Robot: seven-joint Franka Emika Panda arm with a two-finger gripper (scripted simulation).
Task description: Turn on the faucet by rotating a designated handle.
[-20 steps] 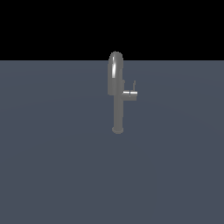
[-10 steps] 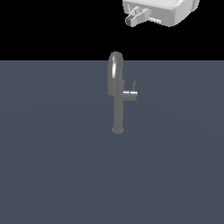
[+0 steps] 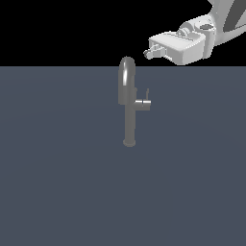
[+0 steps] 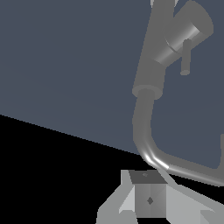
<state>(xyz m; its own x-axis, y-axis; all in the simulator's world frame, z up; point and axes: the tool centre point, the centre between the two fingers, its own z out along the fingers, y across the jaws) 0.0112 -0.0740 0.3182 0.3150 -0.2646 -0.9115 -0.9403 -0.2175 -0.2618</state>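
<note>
Overhead, the hand (image 3: 150,53) hung in the air above the faucet (image 3: 128,103) and toward the exterior view's right, touching nothing; whether its fingers were spread or pressed together could not be told. The faucet stood upright on the grey surface (image 3: 57,182), its handle (image 3: 143,102) jutting from the stem toward the exterior view's right, with a thin dark lever (image 4: 187,57) at the stub's end.

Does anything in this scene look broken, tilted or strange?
Nothing stands out. The faucet stands upright on the grey floor, its handle sticking out to the exterior view's right. The claw hangs above, touching nothing.
</note>
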